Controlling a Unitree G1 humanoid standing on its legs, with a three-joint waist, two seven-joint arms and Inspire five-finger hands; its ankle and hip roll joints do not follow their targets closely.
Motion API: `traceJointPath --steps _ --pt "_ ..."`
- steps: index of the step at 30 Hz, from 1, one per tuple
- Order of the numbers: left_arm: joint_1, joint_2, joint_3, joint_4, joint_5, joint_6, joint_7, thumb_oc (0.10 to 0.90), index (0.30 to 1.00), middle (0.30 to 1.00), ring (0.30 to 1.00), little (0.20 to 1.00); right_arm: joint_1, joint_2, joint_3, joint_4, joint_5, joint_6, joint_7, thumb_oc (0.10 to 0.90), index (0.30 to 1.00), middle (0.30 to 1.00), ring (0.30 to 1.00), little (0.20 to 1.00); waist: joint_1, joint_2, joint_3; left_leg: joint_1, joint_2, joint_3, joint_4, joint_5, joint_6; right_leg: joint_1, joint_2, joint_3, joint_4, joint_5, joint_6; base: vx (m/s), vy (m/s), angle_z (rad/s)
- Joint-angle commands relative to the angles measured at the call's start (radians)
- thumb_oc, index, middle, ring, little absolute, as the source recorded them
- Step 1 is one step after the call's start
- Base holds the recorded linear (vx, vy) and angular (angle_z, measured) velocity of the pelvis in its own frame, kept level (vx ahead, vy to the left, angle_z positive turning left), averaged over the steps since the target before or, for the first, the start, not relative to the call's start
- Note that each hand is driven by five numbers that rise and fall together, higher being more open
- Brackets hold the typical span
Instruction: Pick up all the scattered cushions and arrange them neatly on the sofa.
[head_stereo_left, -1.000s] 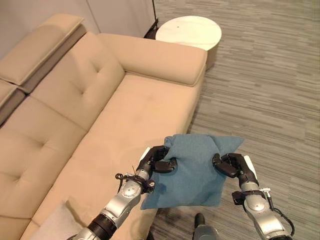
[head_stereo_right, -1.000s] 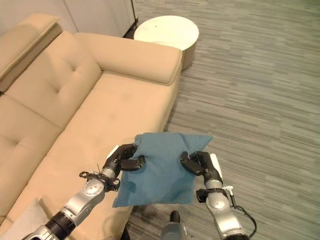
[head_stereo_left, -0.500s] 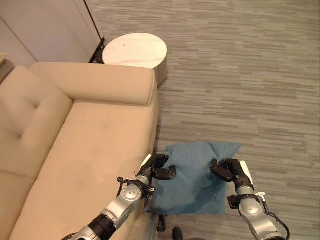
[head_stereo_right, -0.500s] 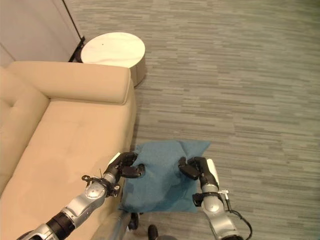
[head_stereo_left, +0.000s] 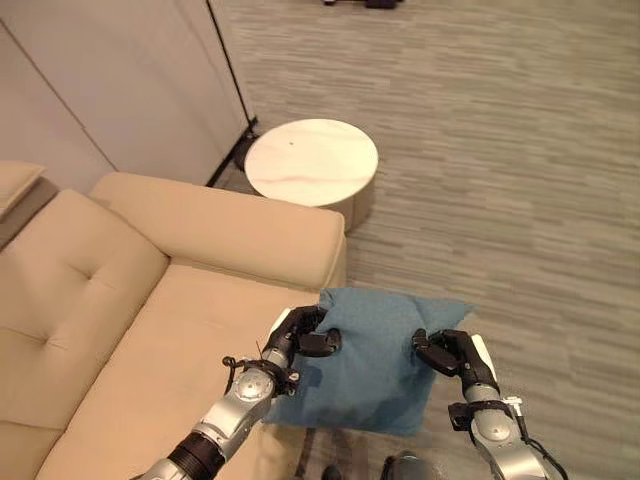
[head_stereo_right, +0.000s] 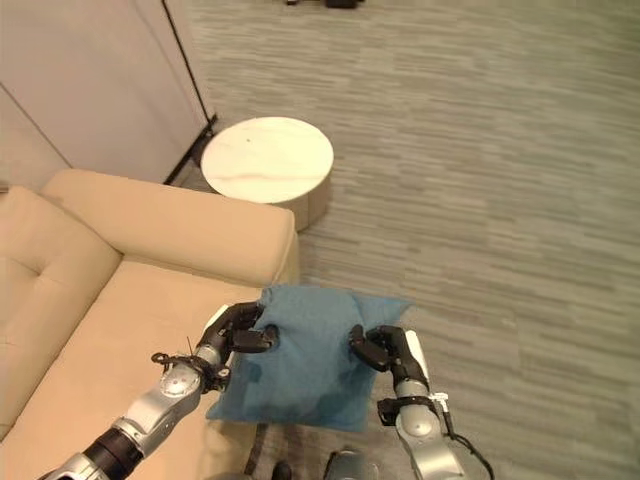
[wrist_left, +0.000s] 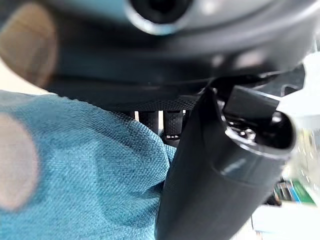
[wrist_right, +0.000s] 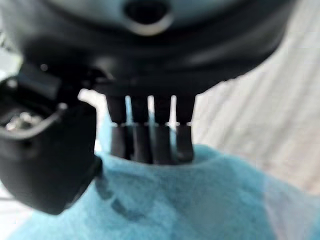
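A teal cushion hangs between my two hands, over the front right corner of the beige sofa and the floor beside it. My left hand is shut on the cushion's left edge and my right hand is shut on its right edge. In the left wrist view the thumb presses into the teal cloth. In the right wrist view the fingers curl over the cloth's top fold.
The sofa's right armrest lies just beyond the cushion. A round white side table stands on the grey striped floor past the armrest. Pale wall panels rise at the back left. Open floor spreads to the right.
The camera has swung, so the side table and armrest now sit nearer the middle. The cushion stays in both hands and now partly overlaps the sofa's corner.
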Motion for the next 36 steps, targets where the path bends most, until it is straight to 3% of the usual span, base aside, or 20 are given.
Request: traceJointPath --steps 1,2,3,4,6,8,9,14,17,20,22,23,24,25,26,29,36 --pt "-0.023 -0.073 0.032 -0.141 -0.028 -0.123 -0.065 0.400 0.300 0.300 0.300 0.300 -0.066 0.006 -0.029 -0.089 -0.001 -0.118 0.001 0.400 0.300 0.300 0.300 0.300 -0.017 -0.033 -0.062 -0.089 -0.039 0.006 0.009 -0.015 -0.048 0.201 0.059 0.252 -0.436 0.221 0.095 0.21 -0.213 0.90" --pt "-0.023 -0.073 0.032 -0.141 -0.028 -0.123 -0.065 0.400 0.300 0.300 0.300 0.300 -0.066 0.006 -0.029 -0.089 -0.001 -0.118 0.001 0.400 0.300 0.300 0.300 0.300 -0.017 -0.033 -0.062 -0.089 -0.039 0.006 0.009 -0.014 -0.048 0.202 0.059 0.252 -0.437 0.222 0.095 0.30 -0.260 1.45" --pt "-0.023 -0.082 0.024 -0.131 -0.032 -0.127 -0.059 0.400 0.300 0.300 0.300 0.300 -0.067 0.005 -0.034 -0.085 0.004 -0.118 -0.014 0.400 0.300 0.300 0.300 0.300 -0.047 -0.031 -0.052 -0.066 -0.042 -0.101 0.002 -0.019 -0.056 0.157 0.089 0.409 -0.500 0.264 0.109 0.22 -0.179 1.52" --pt "-0.025 -0.084 0.020 -0.130 -0.031 -0.128 -0.057 0.400 0.300 0.300 0.300 0.300 -0.070 0.005 -0.033 -0.086 0.005 -0.117 -0.016 0.400 0.300 0.300 0.300 0.300 -0.056 -0.034 -0.051 -0.062 -0.046 -0.133 -0.005 -0.014 -0.062 0.140 0.101 0.457 -0.519 0.295 0.122 0.29 -0.244 2.73" --pt "-0.034 -0.084 0.020 -0.127 -0.028 -0.123 -0.046 0.400 0.300 0.300 0.300 0.300 -0.070 0.002 -0.021 -0.095 0.009 -0.117 -0.016 0.400 0.300 0.300 0.300 0.300 -0.060 -0.041 -0.049 -0.048 -0.051 -0.220 -0.007 -0.014 -0.078 0.125 0.125 0.492 -0.534 0.320 0.135 0.16 -0.176 2.07" --pt "-0.040 -0.086 0.021 -0.119 -0.031 -0.125 -0.043 0.400 0.300 0.300 0.300 0.300 -0.063 -0.005 -0.014 -0.097 0.003 -0.119 -0.008 0.400 0.300 0.300 0.300 0.300 -0.064 -0.049 -0.049 -0.058 -0.063 -0.303 0.028 -0.026 -0.091 0.169 0.114 0.467 -0.550 0.281 0.115 0.07 -0.157 0.97" --pt "-0.040 -0.085 0.021 -0.119 -0.031 -0.125 -0.043 0.400 0.300 0.300 0.300 0.300 -0.064 -0.004 -0.013 -0.097 0.003 -0.119 -0.008 0.400 0.300 0.300 0.300 0.300 -0.069 -0.051 -0.051 -0.062 -0.067 -0.307 0.029 -0.022 -0.092 0.167 0.109 0.464 -0.552 0.284 0.117 0.08 -0.199 1.64" --pt "0.041 -0.064 0.096 -0.167 -0.069 -0.147 -0.019 0.400 0.300 0.300 0.300 0.300 -0.088 -0.030 0.047 -0.139 -0.005 -0.139 0.037 0.400 0.300 0.300 0.300 0.300 -0.024 -0.065 -0.076 -0.085 -0.030 -0.424 0.055 -0.022 -0.149 0.211 0.142 0.396 -0.557 0.234 0.066 0.12 -0.286 1.00" --pt "0.084 -0.052 0.133 -0.181 -0.069 -0.152 -0.009 0.400 0.300 0.300 0.300 0.300 -0.110 -0.044 0.070 -0.154 0.005 -0.155 0.041 0.400 0.300 0.300 0.300 0.300 0.007 -0.070 -0.077 -0.106 -0.018 -0.485 0.059 -0.004 -0.176 0.249 0.151 0.318 -0.580 0.210 0.039 0.02 -0.180 0.86" --pt "0.104 -0.054 0.160 -0.189 -0.070 -0.160 0.005 0.400 0.300 0.300 0.300 0.300 -0.119 -0.052 0.074 -0.166 0.005 -0.161 0.036 0.400 0.300 0.300 0.300 0.300 0.013 -0.079 -0.076 -0.147 -0.003 -0.459 0.055 0.020 -0.194 0.276 0.142 0.254 -0.603 0.189 0.032 -0.02 -0.075 0.86" --pt "0.108 -0.056 0.180 -0.198 -0.063 -0.173 0.015 0.400 0.300 0.300 0.300 0.300 -0.129 -0.056 0.055 -0.184 0.015 -0.167 0.008 0.400 0.300 0.300 0.300 0.300 0.002 -0.089 -0.057 -0.238 0.062 -0.202 0.052 0.054 -0.193 0.325 0.113 0.145 -0.621 0.169 0.033 0.00 0.012 1.33" --pt "0.095 -0.060 0.184 -0.196 -0.054 -0.175 0.020 0.400 0.300 0.300 0.300 0.300 -0.135 -0.059 0.046 -0.194 0.017 -0.169 0.000 0.400 0.300 0.300 0.300 0.300 -0.023 -0.098 -0.058 -0.268 0.130 0.014 0.034 0.074 -0.186 0.336 0.094 0.089 -0.613 0.163 0.043 -0.01 0.042 1.58" --pt "0.094 -0.060 0.184 -0.195 -0.054 -0.175 0.020 0.400 0.300 0.300 0.300 0.300 -0.136 -0.059 0.046 -0.194 0.017 -0.169 0.000 0.400 0.300 0.300 0.300 0.300 -0.022 -0.098 -0.059 -0.270 0.130 0.016 0.032 0.078 -0.185 0.333 0.093 0.090 -0.613 0.164 0.043 -0.05 0.083 2.10" --pt "0.082 -0.054 0.190 -0.192 -0.049 -0.181 0.030 0.400 0.300 0.300 0.300 0.300 -0.136 -0.052 0.040 -0.217 0.021 -0.169 -0.003 0.400 0.300 0.300 0.300 0.300 -0.045 -0.097 -0.064 -0.283 0.227 0.284 0.011 0.114 -0.192 0.363 0.071 -0.012 -0.616 0.162 0.056 -0.02 0.095 1.94" --pt "0.078 -0.048 0.197 -0.197 -0.046 -0.183 0.039 0.400 0.300 0.300 0.300 0.300 -0.137 -0.053 0.037 -0.221 0.016 -0.166 -0.005 0.400 0.300 0.300 0.300 0.300 -0.053 -0.100 -0.068 -0.295 0.253 0.347 0.018 0.133 -0.204 0.375 0.061 -0.045 -0.617 0.168 0.061 0.01 0.131 1.41" --pt "0.084 -0.036 0.212 -0.217 -0.027 -0.180 0.042 0.400 0.300 0.300 0.300 0.300 -0.114 -0.049 0.022 -0.251 -0.010 -0.154 0.005 0.400 0.300 0.300 0.300 0.300 -0.056 -0.098 -0.095 -0.259 0.249 0.385 -0.048 0.141 -0.208 0.421 0.041 -0.118 -0.625 0.169 0.078 0.14 0.171 1.39" --pt "0.082 0.008 0.236 -0.237 0.103 -0.162 0.021 0.400 0.300 0.300 0.300 0.300 -0.116 0.020 0.007 -0.265 0.044 -0.141 0.055 0.400 0.300 0.300 0.300 0.300 -0.022 -0.136 -0.142 -0.208 0.141 0.375 -0.086 0.080 -0.142 0.433 -0.065 -0.109 -0.537 0.257 0.133 0.19 0.296 0.39"
